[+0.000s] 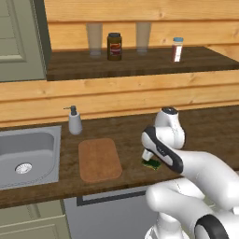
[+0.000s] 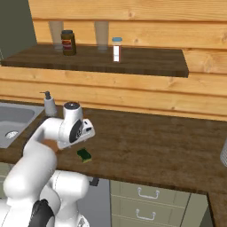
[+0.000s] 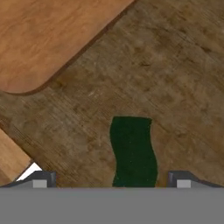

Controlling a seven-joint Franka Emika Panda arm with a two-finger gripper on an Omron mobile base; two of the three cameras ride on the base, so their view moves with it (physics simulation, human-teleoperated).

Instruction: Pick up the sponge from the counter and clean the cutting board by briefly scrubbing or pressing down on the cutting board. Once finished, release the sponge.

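Gripper (image 3: 111, 178) fingertips stand apart, straddling the near end of the sponge (image 3: 132, 152), which lies flat on the worktop (image 3: 175, 87) just right of the cutting board (image 3: 48, 39). Closing off-centre could skid it away. Base views add the sink (image 1: 28, 156) and soap dispenser (image 1: 74, 121).

I am looking at the counter (image 1: 200, 126), a dark wood-plank worktop running across the middle of the left base view. The cutting board (image 1: 99, 159) is lying flat on it at centre left, just right of the sink (image 1: 28, 154) set into the counter at the left edge. A soap dispenser (image 1: 74, 120) is standing upright just above the board's upper left corner. The sponge (image 1: 151, 164) is resting on the counter right of the board, apart from it; in the hand view the sponge (image 3: 133, 152) is sitting at bottom centre, the board (image 3: 48, 35) at upper left.
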